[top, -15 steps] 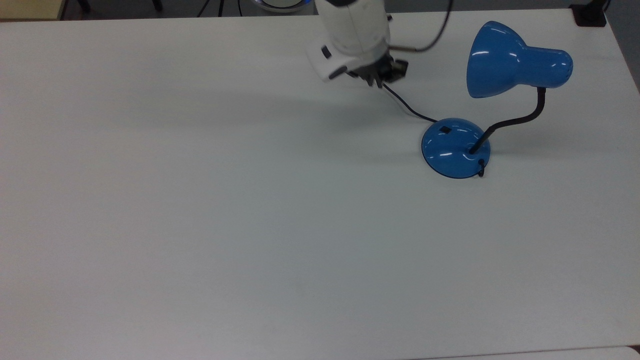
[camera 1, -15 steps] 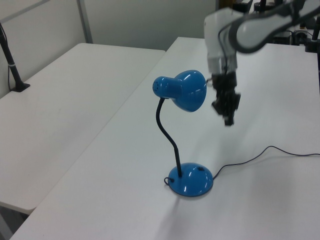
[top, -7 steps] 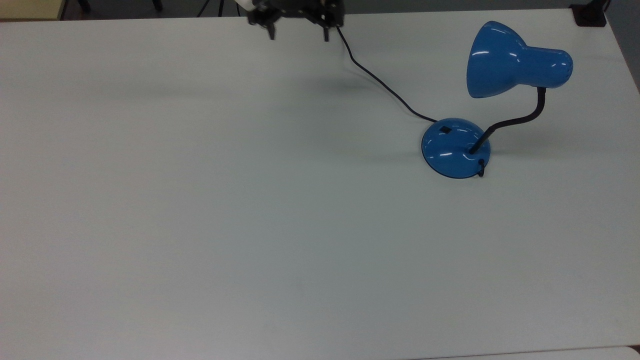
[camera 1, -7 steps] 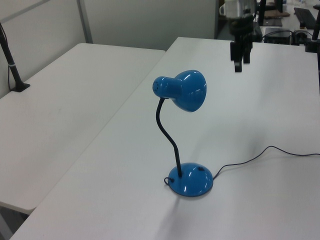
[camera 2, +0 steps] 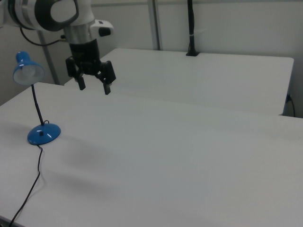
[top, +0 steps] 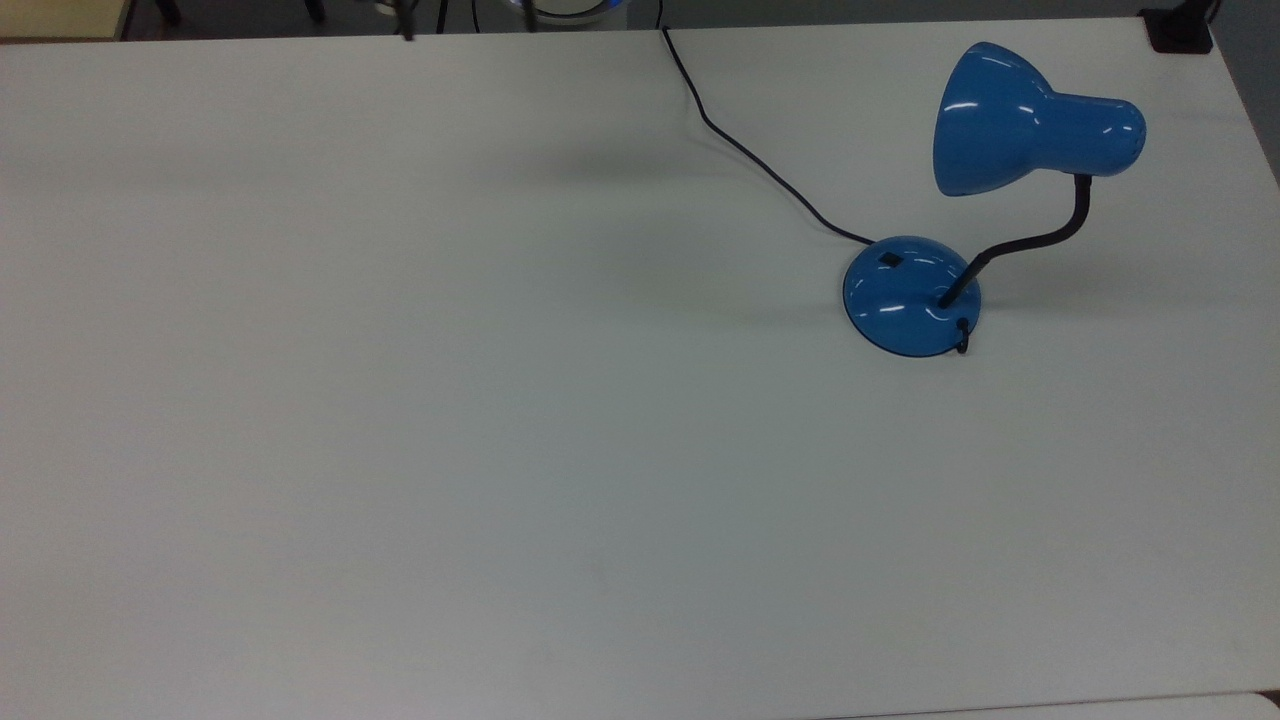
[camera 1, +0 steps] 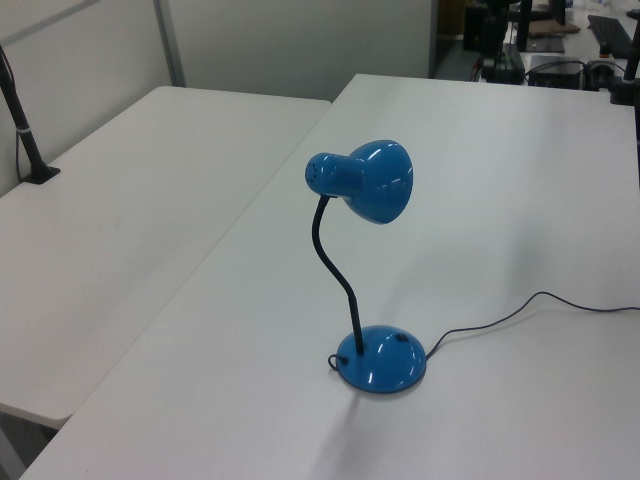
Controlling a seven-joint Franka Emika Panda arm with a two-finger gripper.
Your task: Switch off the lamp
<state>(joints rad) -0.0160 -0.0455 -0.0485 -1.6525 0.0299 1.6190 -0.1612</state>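
Observation:
The blue lamp stands at the top view's right, with its bell shade [top: 1010, 120] raised on a black gooseneck [top: 1040, 240] over the round base [top: 912, 295]. A small black switch [top: 889, 260] sits on the base's upper left. The black cord [top: 760, 165] runs from the base to the table's far edge. In the right view the lamp base [camera 2: 43, 134] and shade [camera 2: 23, 71] are at the left. My gripper [camera 2: 94, 87] hangs high above the table, well to the right of the lamp, open with nothing between its fingers [camera 2: 107, 88].
The white table [top: 450, 420] stretches wide to the top view's left of the lamp. A second table [camera 1: 130, 200] adjoins it beyond the lamp in the left view. Black clamped posts [camera 1: 25, 130] [camera 2: 191, 28] stand on that second table.
My arm has lifted away from beside the lamp's cord and drawn back toward the top view's upper left edge, still showing at the top of the left view. The lamp has not moved.

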